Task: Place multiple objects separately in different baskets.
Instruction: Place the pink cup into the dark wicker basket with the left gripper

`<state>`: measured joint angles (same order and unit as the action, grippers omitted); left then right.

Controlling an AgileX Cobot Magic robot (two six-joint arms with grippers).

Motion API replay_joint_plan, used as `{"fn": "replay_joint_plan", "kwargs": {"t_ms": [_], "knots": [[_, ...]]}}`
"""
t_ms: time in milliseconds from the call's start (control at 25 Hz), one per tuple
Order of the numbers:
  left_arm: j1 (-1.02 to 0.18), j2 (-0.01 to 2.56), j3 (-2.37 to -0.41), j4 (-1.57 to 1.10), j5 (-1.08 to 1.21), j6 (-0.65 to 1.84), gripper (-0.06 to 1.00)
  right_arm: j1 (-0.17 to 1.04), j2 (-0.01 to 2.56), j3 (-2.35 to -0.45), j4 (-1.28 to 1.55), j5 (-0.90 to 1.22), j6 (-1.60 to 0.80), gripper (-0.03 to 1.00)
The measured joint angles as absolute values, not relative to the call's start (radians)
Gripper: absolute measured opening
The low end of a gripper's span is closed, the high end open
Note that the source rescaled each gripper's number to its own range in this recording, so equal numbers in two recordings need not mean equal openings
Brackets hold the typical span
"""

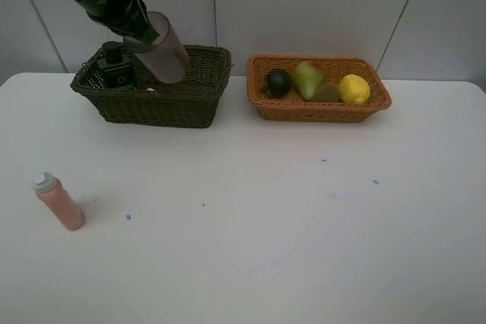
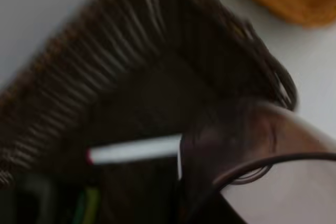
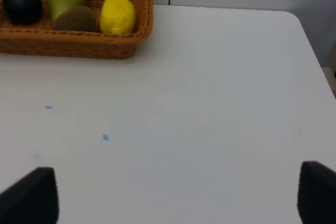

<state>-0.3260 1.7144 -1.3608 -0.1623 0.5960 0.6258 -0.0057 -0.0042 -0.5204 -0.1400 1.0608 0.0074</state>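
My left gripper (image 1: 143, 32) is shut on the translucent pinkish cup (image 1: 168, 52), which hangs tilted over the dark brown basket (image 1: 163, 104). That basket holds a dark green bottle (image 1: 116, 67) and a white-pink marker (image 2: 134, 149). The blurred left wrist view shows the cup (image 2: 252, 140) close to the basket's wall (image 2: 105, 66). In the light orange-tan basket (image 1: 319, 110) lie a dark green round fruit (image 1: 279, 82), a pear (image 1: 307, 78), a kiwi (image 1: 327, 93) and a lemon (image 1: 354, 88). My right gripper (image 3: 176, 198) stands open over bare table, apart from the tan basket (image 3: 79, 45).
A pink white-capped bottle (image 1: 59, 202) lies tilted on the white table (image 1: 250, 218) at the front left. A grey wall panel rises behind both baskets. The table's right edge (image 3: 315, 61) shows in the right wrist view.
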Motion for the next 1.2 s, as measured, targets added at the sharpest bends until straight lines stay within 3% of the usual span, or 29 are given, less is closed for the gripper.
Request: {"fn": "replay_joint_plan", "kwargs": {"t_ms": [280, 800, 1200], "knots": [[-0.326, 1.805, -1.444, -0.164, 0.459, 0.558, 0.00, -0.006, -0.004, -0.520, -0.140, 1.061, 0.007, 1.00], [-0.326, 2.153, -1.758, -0.178, 0.494, 0.478, 0.00, -0.006, -0.004, -0.520, -0.140, 1.061, 0.007, 1.00], [-0.323, 2.297, -1.822, -0.163, 0.504, 0.477, 0.00, -0.006, -0.004, -0.520, -0.140, 1.061, 0.007, 1.00]]}}
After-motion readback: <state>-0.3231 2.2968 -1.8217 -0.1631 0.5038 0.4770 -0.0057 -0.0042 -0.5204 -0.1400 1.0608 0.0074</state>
